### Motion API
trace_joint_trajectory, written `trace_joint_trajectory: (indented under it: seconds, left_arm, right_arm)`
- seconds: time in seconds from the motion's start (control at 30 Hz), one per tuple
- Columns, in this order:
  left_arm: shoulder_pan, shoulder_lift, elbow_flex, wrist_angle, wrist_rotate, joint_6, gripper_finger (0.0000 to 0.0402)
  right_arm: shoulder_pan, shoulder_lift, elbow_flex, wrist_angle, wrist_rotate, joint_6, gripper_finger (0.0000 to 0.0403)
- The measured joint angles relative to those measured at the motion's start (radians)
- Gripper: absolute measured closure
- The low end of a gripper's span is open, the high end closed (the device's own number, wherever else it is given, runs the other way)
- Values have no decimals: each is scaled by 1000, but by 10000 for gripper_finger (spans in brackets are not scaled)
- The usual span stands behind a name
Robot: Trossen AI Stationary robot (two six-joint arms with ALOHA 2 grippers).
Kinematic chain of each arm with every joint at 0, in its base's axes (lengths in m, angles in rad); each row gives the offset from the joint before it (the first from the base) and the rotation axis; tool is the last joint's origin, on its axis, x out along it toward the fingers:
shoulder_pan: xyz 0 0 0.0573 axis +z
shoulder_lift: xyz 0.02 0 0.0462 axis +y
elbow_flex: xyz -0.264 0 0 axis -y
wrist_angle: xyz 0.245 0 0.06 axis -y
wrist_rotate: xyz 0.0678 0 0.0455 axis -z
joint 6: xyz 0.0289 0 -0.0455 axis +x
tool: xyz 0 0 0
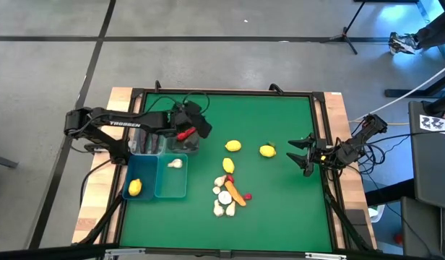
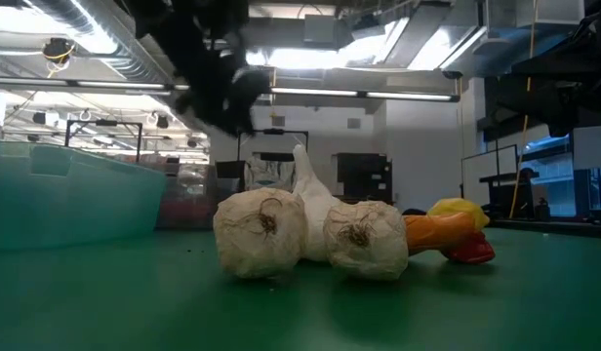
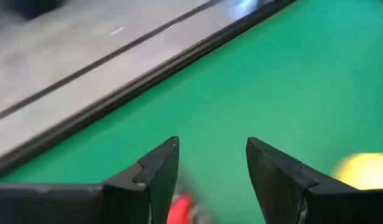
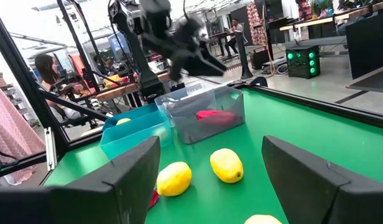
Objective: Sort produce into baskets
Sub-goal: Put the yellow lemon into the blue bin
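Low view: left gripper (image 2: 218,83) blurred, cut off at top; garlic bulbs (image 2: 305,234) hide most of carrot (image 2: 437,234). Left wrist view: fingers spread, nothing pinched; red pepper (image 3: 182,210) blurred just below, over clear grey bin (image 1: 180,146). Pepper's long axis: cannot tell. Right gripper (image 1: 303,155) spread, empty, near table's right edge. Carrot (image 1: 235,193) lying diagonally in middle pile.

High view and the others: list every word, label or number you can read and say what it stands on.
"TROSSEN" in white letters, on the left arm in the high view.
A white tag with dark marks on the equipment at the right edge: too small to read.
Low view, left wrist view, right wrist view: no readable text.
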Motion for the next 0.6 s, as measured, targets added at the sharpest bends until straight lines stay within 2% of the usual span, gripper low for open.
trace_joint_trajectory:
  seconds: [0.2,0.27,0.47,0.6]
  left_arm:
    - [-107,9,4,241,342,155,224]
    - [-150,26,4,288,414,200,226]
    - [-273,102,4,432,449,314,229]
    - [-317,169,4,509,461,356,226]
  right_arm:
    - [0,0,0,0,0,0,123]
    - [0,0,0,0,0,0,123]
    - [0,0,0,1,0,0,123]
    - [0,0,0,1,0,0,123]
